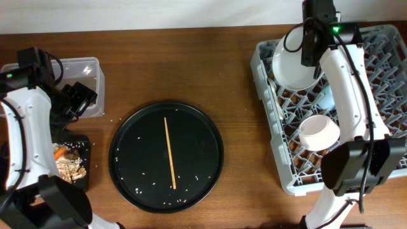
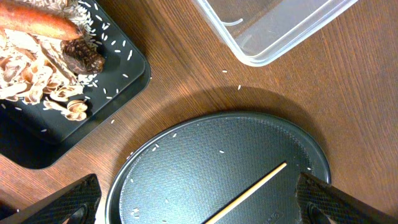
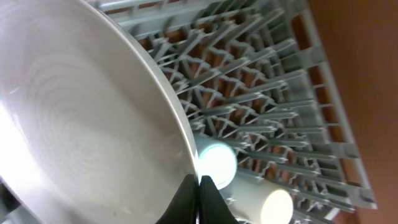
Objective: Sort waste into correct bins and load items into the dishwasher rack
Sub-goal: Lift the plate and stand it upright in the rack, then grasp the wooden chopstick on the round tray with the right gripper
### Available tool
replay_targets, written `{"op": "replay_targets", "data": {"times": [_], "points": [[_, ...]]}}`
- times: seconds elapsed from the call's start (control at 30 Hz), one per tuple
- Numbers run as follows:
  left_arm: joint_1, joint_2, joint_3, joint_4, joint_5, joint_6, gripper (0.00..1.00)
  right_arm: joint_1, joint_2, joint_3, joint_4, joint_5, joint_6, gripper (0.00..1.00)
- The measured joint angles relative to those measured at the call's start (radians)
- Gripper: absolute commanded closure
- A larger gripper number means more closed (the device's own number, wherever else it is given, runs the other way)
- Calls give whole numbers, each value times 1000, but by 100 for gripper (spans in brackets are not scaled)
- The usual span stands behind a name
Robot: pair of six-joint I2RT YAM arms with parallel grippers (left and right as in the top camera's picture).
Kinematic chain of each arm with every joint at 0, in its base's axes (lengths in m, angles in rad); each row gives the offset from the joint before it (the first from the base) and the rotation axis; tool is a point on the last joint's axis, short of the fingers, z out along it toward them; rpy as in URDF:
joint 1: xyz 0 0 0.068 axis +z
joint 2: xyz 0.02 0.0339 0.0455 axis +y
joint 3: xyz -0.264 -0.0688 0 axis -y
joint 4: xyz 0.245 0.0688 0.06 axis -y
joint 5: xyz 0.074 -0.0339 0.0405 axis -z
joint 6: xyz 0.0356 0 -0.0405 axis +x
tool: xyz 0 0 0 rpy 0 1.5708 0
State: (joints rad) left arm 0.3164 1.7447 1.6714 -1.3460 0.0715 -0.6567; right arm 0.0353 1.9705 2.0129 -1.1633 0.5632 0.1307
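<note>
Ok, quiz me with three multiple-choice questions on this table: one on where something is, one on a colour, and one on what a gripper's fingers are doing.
1. Where does the chopstick lie?
A. In the rack
B. On the round black tray
C. In the clear tub

2. What colour is the bin that holds the carrot?
A. Black
B. Clear
C. Grey

3. How are the right fingers?
A. Spread wide above the tray
B. Shut on the rim of the white plate
C. Shut on the chopstick

Answers:
1. B, since the overhead view shows it lying straight across the middle of the tray.
2. A, since the left wrist view shows the carrot and scraps in a dark, shallow bin.
3. B, since the right wrist view shows them pinched together on the plate's edge.
</note>
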Motion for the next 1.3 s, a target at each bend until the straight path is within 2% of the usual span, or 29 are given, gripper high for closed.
{"op": "replay_targets", "data": {"times": [0.17, 0.5, 0.53, 0.57, 0.67, 0.73, 0.77, 0.83, 0.97, 1.03, 1.1, 1.17, 1.3], "points": [[0, 0, 0, 0, 0, 0, 1, -1, 0, -1, 47, 89, -3, 96], [0, 0, 0, 0, 0, 0, 1, 5, 63, -25, 50, 106, -3, 96], [0, 0, 0, 0, 0, 0, 1, 9, 66, -27, 51, 115, -4, 91], [0, 0, 0, 0, 0, 0, 1, 17, 66, -28, 51, 119, -3, 81], [0, 0, 0, 0, 0, 0, 1, 42, 66, -29, 42, 121, -9, 64], [0, 0, 0, 0, 0, 0, 1, 71, 65, -29, 0, 113, 13, 26], [0, 0, 0, 0, 0, 0, 1, 85, 65, -21, -31, 107, 37, 13], [0, 0, 0, 0, 0, 0, 1, 111, 63, 16, -95, 70, 60, 10], [0, 0, 0, 0, 0, 0, 1, 154, 17, 198, -231, -195, 94, 9], [0, 0, 0, 0, 0, 0, 1, 160, -38, 293, -255, -464, 103, 9], [0, 0, 0, 0, 0, 0, 1, 191, -66, 315, -256, -680, 105, 12], [0, 0, 0, 0, 0, 0, 1, 257, -67, 291, -242, -779, 106, 39], [0, 0, 0, 0, 0, 0, 1, 463, -29, 97, -98, -863, 134, 41]]}}
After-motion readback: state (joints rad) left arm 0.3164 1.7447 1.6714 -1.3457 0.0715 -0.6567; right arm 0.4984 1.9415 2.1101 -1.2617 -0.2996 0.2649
